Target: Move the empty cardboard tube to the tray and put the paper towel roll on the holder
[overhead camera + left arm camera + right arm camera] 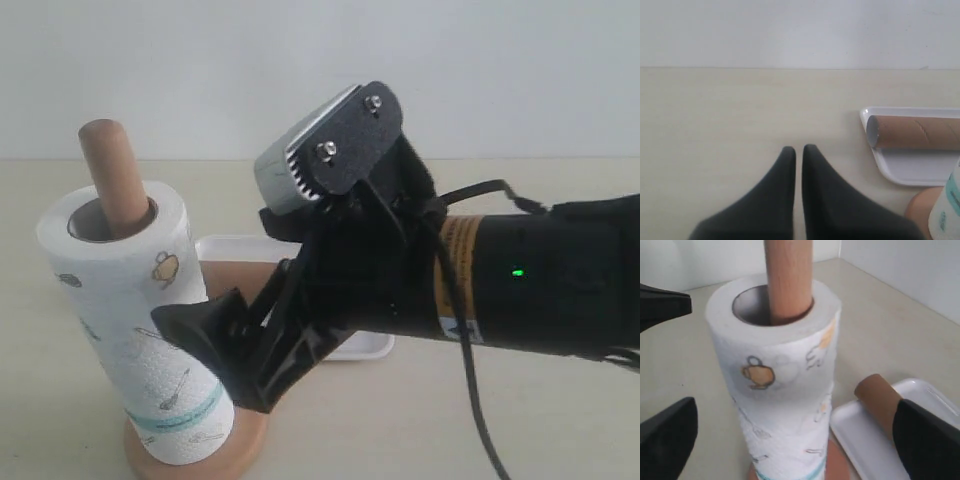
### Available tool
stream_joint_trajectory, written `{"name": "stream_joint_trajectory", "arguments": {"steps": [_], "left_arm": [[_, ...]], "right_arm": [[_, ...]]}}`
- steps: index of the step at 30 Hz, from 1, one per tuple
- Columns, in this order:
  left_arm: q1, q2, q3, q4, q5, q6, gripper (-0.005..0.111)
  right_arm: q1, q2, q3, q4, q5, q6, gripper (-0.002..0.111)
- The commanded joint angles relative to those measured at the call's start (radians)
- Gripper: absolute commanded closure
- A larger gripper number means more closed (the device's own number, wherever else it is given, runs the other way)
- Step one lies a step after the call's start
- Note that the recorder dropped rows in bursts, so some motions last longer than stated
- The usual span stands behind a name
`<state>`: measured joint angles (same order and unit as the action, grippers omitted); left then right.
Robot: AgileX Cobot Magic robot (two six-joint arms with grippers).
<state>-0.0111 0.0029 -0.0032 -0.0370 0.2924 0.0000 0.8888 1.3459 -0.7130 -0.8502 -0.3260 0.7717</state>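
Two black jaws of the right gripper [205, 360] are standing wide apart and gripping nothing, with the paper towel roll [140, 300] sitting close by them. The roll is resting down on the holder [112, 175], whose pole is poking out through its core, so that part of the job is looking done. The risk is lying in the retreat. If the arm is swinging sideways rather than backing straight off, a jaw could be catching the soft paper, dragging a sheet loose or tipping the whole stand. The left gripper [799, 150] is hanging pinched shut and empty over the bare table [715, 110], well clear of everything. Farther back, the cardboard tube [915, 132] is lying on its side in the tray [905, 170], just behind the stand's base. A toppling stand could be striking the tray, and the low rim is doing little to stop the tube rolling out.
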Motion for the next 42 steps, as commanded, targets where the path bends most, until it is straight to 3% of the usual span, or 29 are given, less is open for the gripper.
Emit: {"name": "stream_joint_trajectory", "arguments": {"steps": [1, 8, 12, 15, 17, 19, 42], "left_arm": [[0.005, -0.003, 0.003, -0.005, -0.002, 0.008, 0.103], [0.005, -0.003, 0.003, -0.005, -0.002, 0.008, 0.103], [0.005, -0.003, 0.003, -0.005, -0.002, 0.008, 0.103], [0.005, -0.003, 0.003, -0.005, -0.002, 0.008, 0.103], [0.005, -0.003, 0.003, -0.005, -0.002, 0.008, 0.103], [0.005, -0.003, 0.003, -0.005, -0.002, 0.008, 0.103], [0.005, -0.003, 0.003, -0.005, -0.002, 0.008, 0.103]], "right_arm": [[0.003, -0.117, 0.003, -0.058, 0.201, 0.059, 0.010], [0.003, -0.302, 0.003, -0.045, 0.576, 0.059, 0.010], [0.003, -0.381, 0.003, -0.043, 0.677, 0.057, 0.014], [0.003, -0.424, 0.003, -0.041, 0.683, 0.057, 0.040], [0.003, -0.448, 0.003, -0.035, 0.688, 0.057, 0.068], [0.003, -0.460, 0.003, -0.035, 0.699, 0.077, 0.107], [0.003, -0.463, 0.003, -0.018, 0.778, 0.165, 0.106]]}}
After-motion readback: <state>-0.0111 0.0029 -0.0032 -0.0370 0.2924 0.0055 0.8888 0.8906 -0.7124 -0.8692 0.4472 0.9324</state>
